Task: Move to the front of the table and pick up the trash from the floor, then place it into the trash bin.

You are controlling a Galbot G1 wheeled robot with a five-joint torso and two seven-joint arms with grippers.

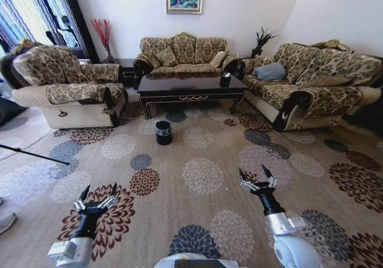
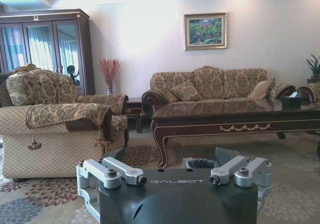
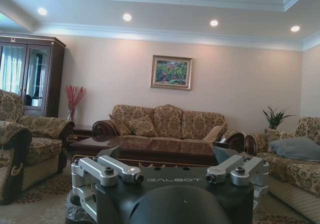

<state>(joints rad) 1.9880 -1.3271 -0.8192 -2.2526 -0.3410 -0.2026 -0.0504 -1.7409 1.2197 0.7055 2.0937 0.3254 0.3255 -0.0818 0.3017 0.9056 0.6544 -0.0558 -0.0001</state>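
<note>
Head view: beige flowered floor [image 1: 197,160] fills the lower frame; the dark desk [image 1: 191,88] stands in the upper middle, between an armchair [image 1: 66,94] at upper left and a sofa [image 1: 311,82] at upper right, with a second sofa [image 1: 182,55] behind it.
Trash bin: small black bin [image 1: 163,132] on the carpet just in front of the desk's left end, upper middle-left of the head view.
Left claw: the left claw [image 1: 96,197] is at lower left of the head view, its dark fingertips spread apart, gripping nothing, above a brown medallion.
Right claw: the right claw [image 1: 257,178] is at lower right, fingers likewise spread and empty.
Bin and claws: well apart; the bin lies far up the frame from both, nearer the left one's side.
Left wrist view: level look at the desk's gold-scrolled front rail [image 2: 240,126], a black tissue box [image 2: 291,101] on its top, a glass cabinet [image 2: 47,49] at upper left, and the bin's rim [image 2: 200,163] just above the claw body.
Right wrist view: ceiling spotlights [image 3: 127,17], a framed painting [image 3: 171,72], a potted plant [image 3: 274,119].
Trash: no litter can be made out on the carpet.
</note>
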